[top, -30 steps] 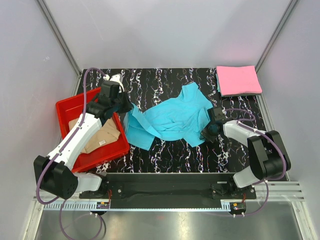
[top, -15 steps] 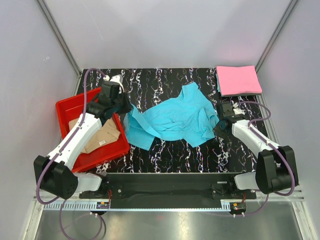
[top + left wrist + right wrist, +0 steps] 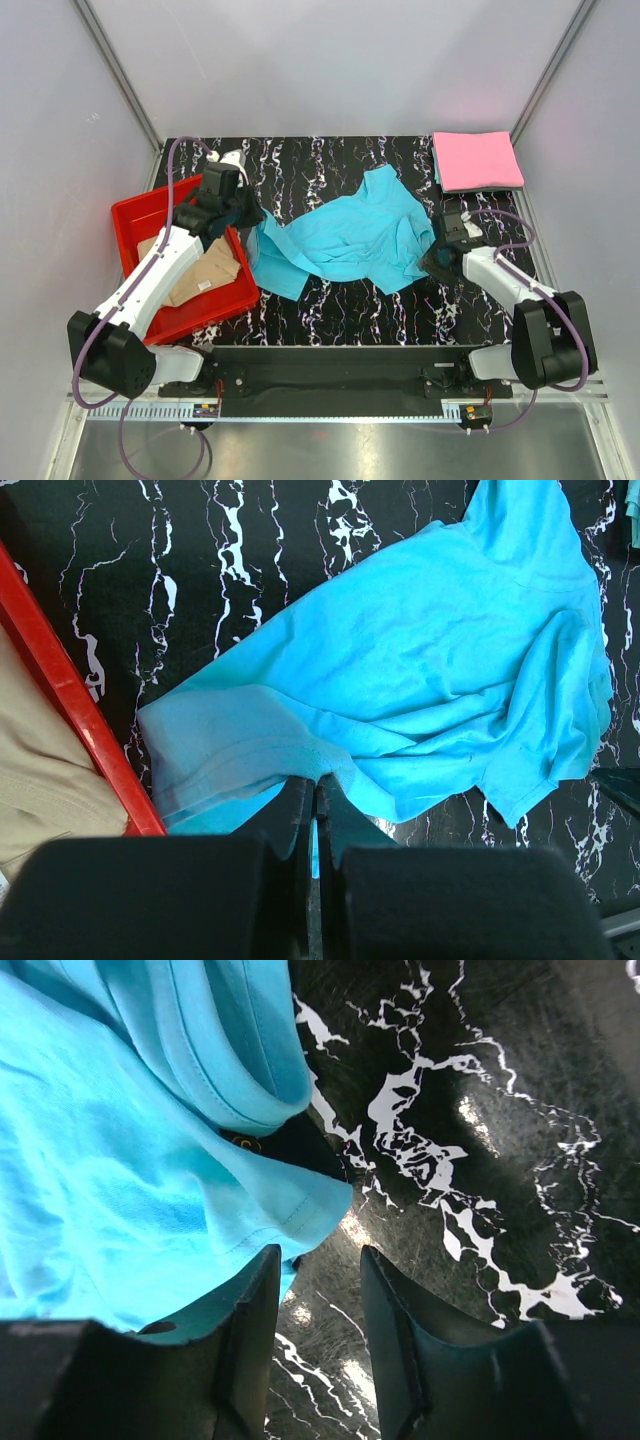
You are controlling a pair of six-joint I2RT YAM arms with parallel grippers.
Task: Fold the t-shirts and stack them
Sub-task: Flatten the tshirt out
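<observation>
Currently, your left gripper is pinched tight on the left hem of the turquoise t-shirt, which lies crumpled in the middle of the table. Your right gripper stands parted and empty, just beside the shirt's right corner. I judge it is placed there to take that corner so the cloth can be stretched flat. The pink t-shirt lies folded at the far right corner, and the tan t-shirt sits in the red tray.

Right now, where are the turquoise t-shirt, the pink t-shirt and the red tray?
turquoise t-shirt [image 3: 350,235]: top view, middle of its body.
pink t-shirt [image 3: 477,160]: top view, centre of the folded square.
red tray [image 3: 135,215]: top view, bare floor at its far corner.
</observation>
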